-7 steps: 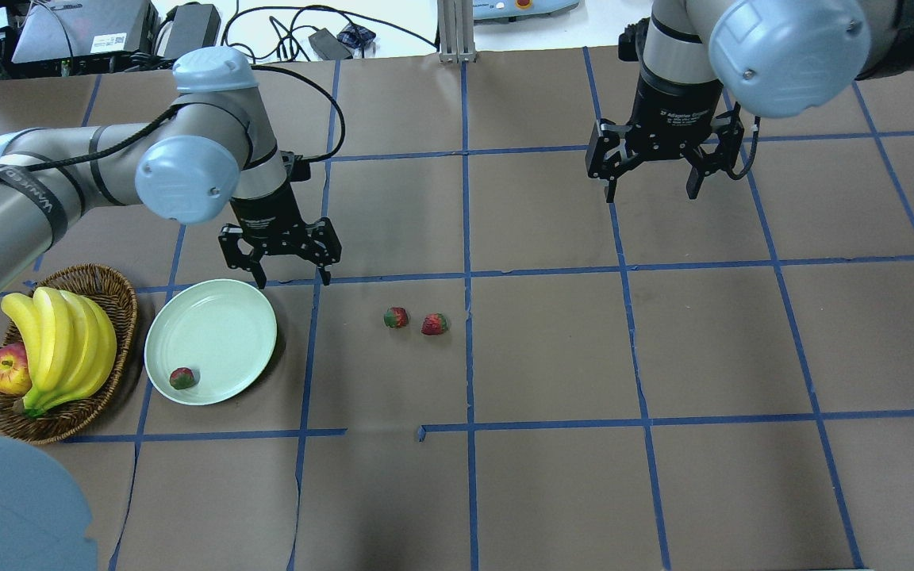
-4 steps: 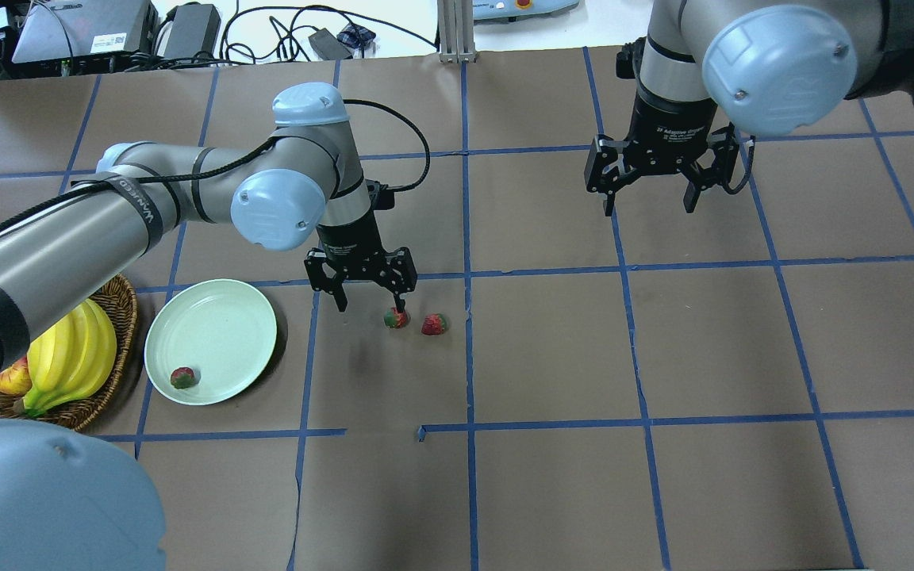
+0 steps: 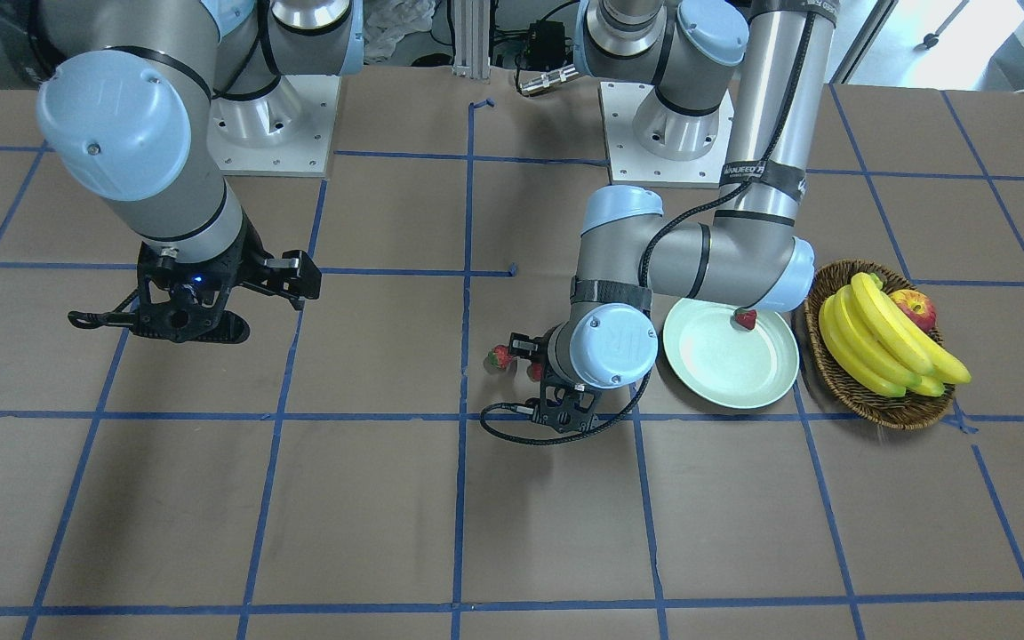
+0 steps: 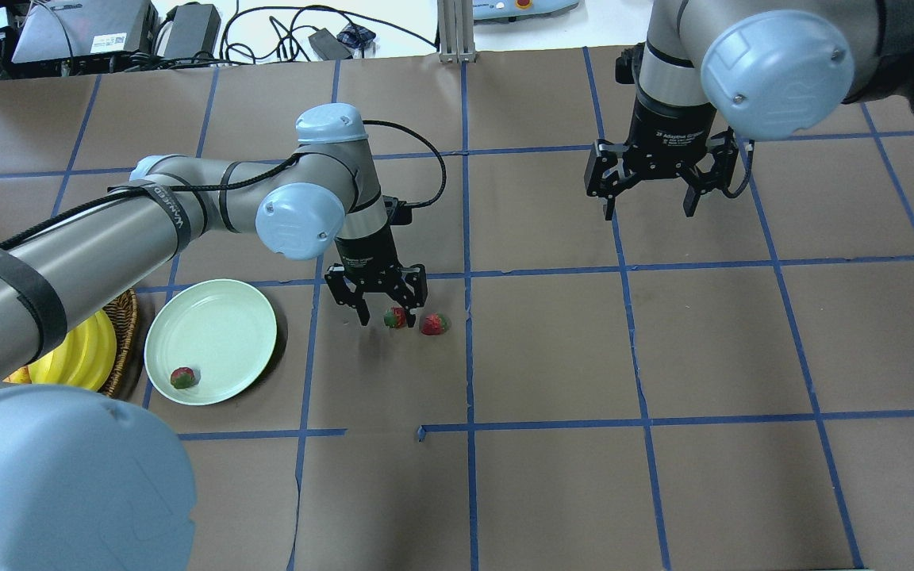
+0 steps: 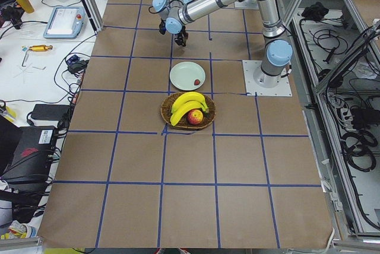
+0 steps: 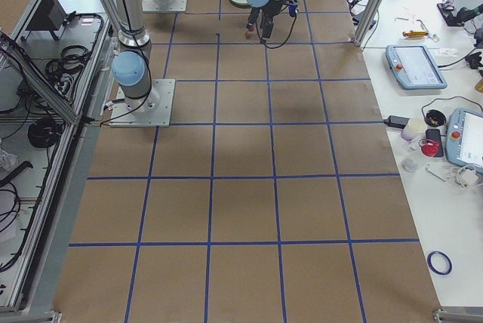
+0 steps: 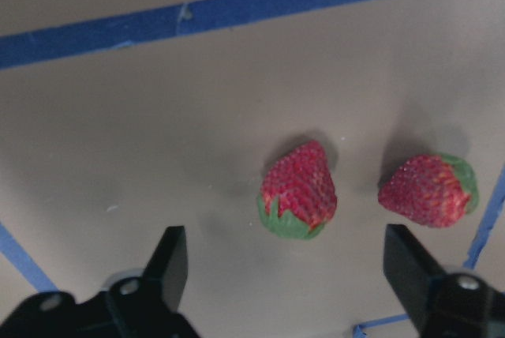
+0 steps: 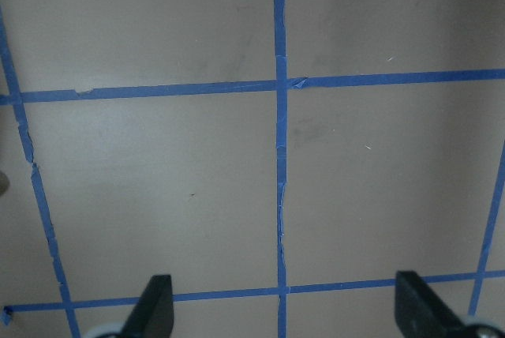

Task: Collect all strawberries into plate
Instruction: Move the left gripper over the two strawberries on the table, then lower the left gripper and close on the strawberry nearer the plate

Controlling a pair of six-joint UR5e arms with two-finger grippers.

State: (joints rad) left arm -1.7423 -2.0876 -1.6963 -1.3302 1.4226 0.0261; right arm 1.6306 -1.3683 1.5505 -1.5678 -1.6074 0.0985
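Two strawberries lie loose on the brown table: one [image 4: 396, 318] sits between the fingers of my left gripper [image 4: 386, 311], the other [image 4: 434, 323] just to its right. The left gripper is open and low over the first one. The left wrist view shows that strawberry [image 7: 298, 192] centred between the open fingers and the second [image 7: 430, 188] beside the right finger. A third strawberry [image 4: 182, 377] lies on the pale green plate [image 4: 219, 333], near its front rim. My right gripper [image 4: 650, 208] is open and empty over bare table at the far right.
A wicker basket [image 3: 885, 409] with bananas [image 3: 876, 338] and an apple [image 3: 914, 308] stands next to the plate, on the side away from the loose strawberries. Blue tape lines grid the table. My left arm's elbow [image 4: 68, 492] hides the near left corner in the overhead view.
My left gripper has moved right from behind the plate to over the loose strawberries and come down around the nearer one. It has stayed open. The right gripper has barely moved.
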